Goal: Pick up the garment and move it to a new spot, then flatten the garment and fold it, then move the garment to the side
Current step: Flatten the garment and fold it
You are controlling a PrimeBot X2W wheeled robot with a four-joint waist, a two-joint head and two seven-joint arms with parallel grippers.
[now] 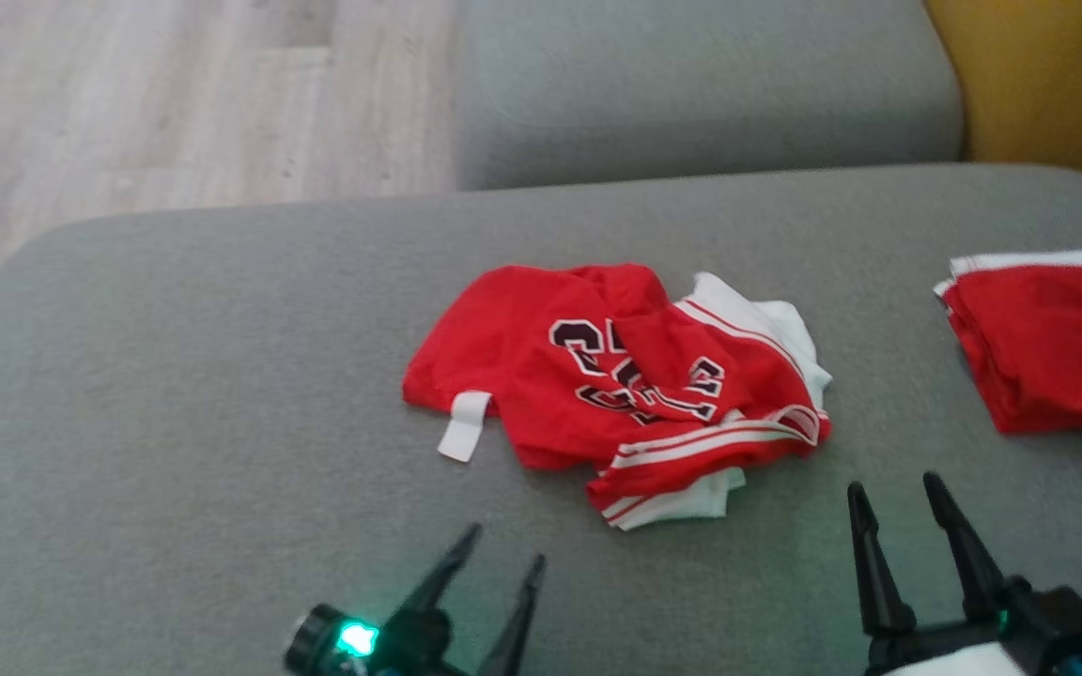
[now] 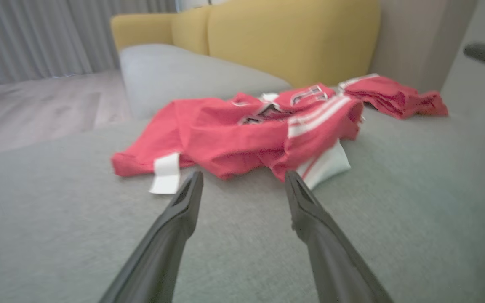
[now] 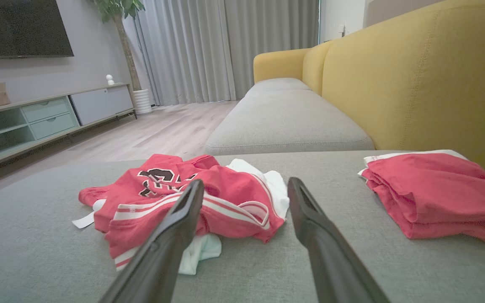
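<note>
A crumpled red garment point(image 1: 616, 385) with white trim and dark lettering lies in a heap in the middle of the grey sofa seat point(image 1: 175, 394). A white tag sticks out at its left edge. My left gripper point(image 1: 507, 554) is open just in front of the heap, nothing between its fingers; from its wrist the garment point(image 2: 242, 134) lies right beyond the fingertips. To the heap's front right my right gripper point(image 1: 896, 493) stands open and empty; in the right wrist view the garment point(image 3: 225, 198) sits behind its left finger.
A folded stack of red cloth point(image 1: 1053, 352) with a white band lies at the seat's right edge. A second grey cushion point(image 1: 691, 84) lies beyond, with the yellow backrest point(image 3: 415, 84) on the right. Wooden floor point(image 1: 128, 94) borders the seat's left; a TV cabinet point(image 3: 36, 122) stands across the room.
</note>
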